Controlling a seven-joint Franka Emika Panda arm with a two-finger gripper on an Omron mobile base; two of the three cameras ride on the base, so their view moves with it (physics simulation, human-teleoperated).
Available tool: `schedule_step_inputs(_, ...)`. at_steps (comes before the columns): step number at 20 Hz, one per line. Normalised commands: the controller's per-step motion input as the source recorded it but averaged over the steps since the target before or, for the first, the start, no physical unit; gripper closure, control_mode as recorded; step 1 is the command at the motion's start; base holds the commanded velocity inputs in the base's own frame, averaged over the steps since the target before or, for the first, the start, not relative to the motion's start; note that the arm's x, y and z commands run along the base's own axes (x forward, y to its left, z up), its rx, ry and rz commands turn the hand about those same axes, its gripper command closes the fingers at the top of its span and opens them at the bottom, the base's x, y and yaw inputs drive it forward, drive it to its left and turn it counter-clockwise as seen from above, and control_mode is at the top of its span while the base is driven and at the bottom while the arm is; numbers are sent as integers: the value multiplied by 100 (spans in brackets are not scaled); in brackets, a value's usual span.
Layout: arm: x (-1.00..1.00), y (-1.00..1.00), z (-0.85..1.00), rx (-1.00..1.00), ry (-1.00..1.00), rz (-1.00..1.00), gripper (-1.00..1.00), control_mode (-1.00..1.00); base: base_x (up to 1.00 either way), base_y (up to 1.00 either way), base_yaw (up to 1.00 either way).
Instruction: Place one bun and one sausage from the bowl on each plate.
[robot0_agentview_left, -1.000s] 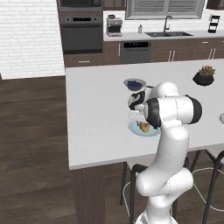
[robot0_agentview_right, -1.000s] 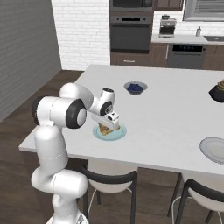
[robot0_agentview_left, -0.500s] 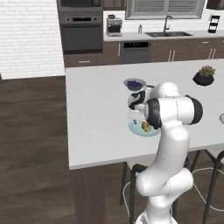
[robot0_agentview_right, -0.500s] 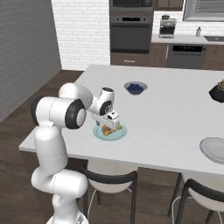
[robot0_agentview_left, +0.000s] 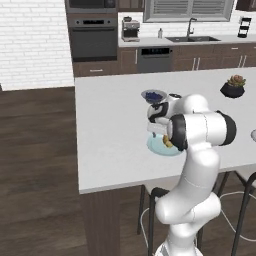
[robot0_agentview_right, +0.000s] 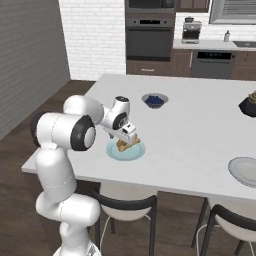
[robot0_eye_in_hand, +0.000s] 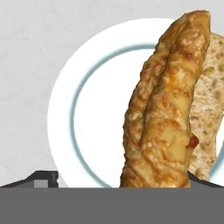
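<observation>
The gripper (robot0_agentview_right: 129, 137) hangs low over the teal plate (robot0_agentview_right: 114, 150), near the near edge of the counter (robot0_agentview_right: 200, 130) and towards its left end. In the hand view its fingertips (robot0_eye_in_hand: 43, 178) stand wide apart at the bottom corners, one on each side of the bun (robot0_eye_in_hand: 162, 113), with bare plate showing between the left tip and the bun; the jaws are spread wide and grip nothing. The bun is golden and crusty and is lifted off the plate, caught against the right finger, running lengthwise away from the hand, and a paler bready piece (robot0_eye_in_hand: 209, 105) lies against its right side. From the right base view the bun (robot0_agentview_right: 128, 144) is right at the fingers. Farther back on the counter is a small bowl of blue berries (robot0_agentview_right: 154, 100). A black plant pot (robot0_agentview_right: 249, 106) stands at the far right, and the grey plate (robot0_agentview_right: 245, 170) lies near the right end, well apart from the teal one.
</observation>
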Motion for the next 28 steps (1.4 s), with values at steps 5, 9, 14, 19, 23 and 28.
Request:
schedule_step_inputs(5, -7, 4, -4, 4, 6, 0, -100, -100, 0, 0, 0)
schedule_step_inputs(9, 0, 1, -21, 7, 34, 0, -100, -100, 0, 0, 0)
schedule_step_inputs(14, -1, 1, -5, 4, 21, 2, -100, -100, 0, 0, 0)
schedule_step_inputs(19, -12, 0, 25, 1, -4, 9, -100, -100, 0, 0, 0)
schedule_step_inputs(23, -37, 0, 60, 0, -13, 5, -100, -100, 0, 0, 0)
schedule_step_inputs(28, -73, 5, 46, -2, -20, 0, -100, -100, 0, 0, 0)
